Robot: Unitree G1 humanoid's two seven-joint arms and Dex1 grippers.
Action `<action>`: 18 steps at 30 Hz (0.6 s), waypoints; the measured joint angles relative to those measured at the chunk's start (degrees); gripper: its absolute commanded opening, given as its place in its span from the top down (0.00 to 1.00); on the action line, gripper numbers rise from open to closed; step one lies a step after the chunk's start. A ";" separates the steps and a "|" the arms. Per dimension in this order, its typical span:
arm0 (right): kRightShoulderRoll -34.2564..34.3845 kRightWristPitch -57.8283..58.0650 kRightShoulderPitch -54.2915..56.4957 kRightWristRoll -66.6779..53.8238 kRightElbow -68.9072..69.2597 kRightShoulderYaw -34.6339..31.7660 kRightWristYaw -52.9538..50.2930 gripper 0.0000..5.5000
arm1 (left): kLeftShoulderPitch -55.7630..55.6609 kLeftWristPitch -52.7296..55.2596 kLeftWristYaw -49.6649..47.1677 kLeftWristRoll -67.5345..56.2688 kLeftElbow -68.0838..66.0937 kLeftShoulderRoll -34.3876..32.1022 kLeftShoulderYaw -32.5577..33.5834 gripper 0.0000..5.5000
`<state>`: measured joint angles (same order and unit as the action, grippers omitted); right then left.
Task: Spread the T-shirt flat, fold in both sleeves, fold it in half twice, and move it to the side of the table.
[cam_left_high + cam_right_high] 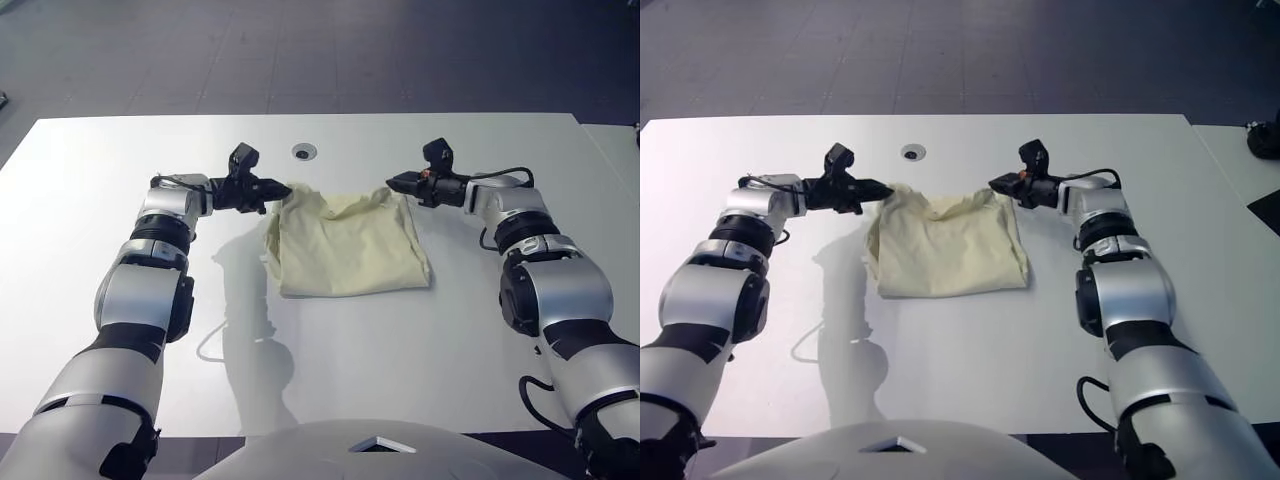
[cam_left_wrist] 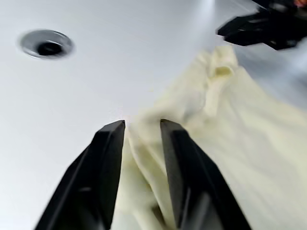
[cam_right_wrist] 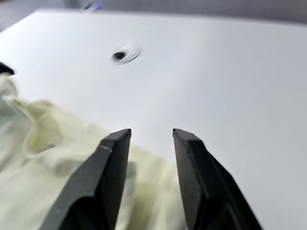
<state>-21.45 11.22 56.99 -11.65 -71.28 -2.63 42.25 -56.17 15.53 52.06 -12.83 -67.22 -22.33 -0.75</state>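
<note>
t-shirt (image 1: 345,245): soft matt cloth, creased. table (image 1: 420,340) under it: smooth, slight sheen. grommet (image 1: 304,151) beyond t-shirt: shiny metal. left gripper (image 2: 142,125), right gripper (image 3: 151,132) at t-shirt corners: matt blk plastic.

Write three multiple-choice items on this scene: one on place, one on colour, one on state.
1. Where does the T-shirt lie?
A. At the table's near edge
B. Between the left gripper and the right gripper
C. Hanging off the table's right side

2. What colour is the T-shirt?
A. Pale yellow
B. Dark blue
C. Red

3. How do the right gripper's jaws stand?
A. Shut on a cup
B. Shut flat on bare table
C. Open

Answers:
1. B, since each gripper sits at one far corner of the T-shirt.
2. A, since the cloth is pale yellow in every view.
3. C, since the right wrist view shows a clear gap between the jaws.
</note>
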 measured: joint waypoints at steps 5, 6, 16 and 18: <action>0.21 -5.06 -6.14 1.08 9.03 -0.96 -2.64 0.45 | 1.39 -2.75 -10.35 2.32 5.91 -0.47 1.91 0.46; 0.24 -6.68 -7.68 2.16 11.98 0.53 -1.94 0.42 | 3.54 -3.15 -10.26 2.80 10.95 -1.01 1.15 0.43; 0.36 -21.85 -13.46 16.93 24.20 13.88 -1.84 0.12 | 30.20 1.77 -12.93 9.56 58.03 -1.27 -8.89 0.12; 0.31 -25.09 -13.62 20.04 24.26 16.31 -2.20 0.07 | 34.18 3.80 -13.26 11.79 66.73 -1.42 -12.10 0.06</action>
<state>-21.14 -13.87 43.37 8.39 -47.02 13.67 40.05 -21.99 19.34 38.80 -1.04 -0.49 -23.75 -12.85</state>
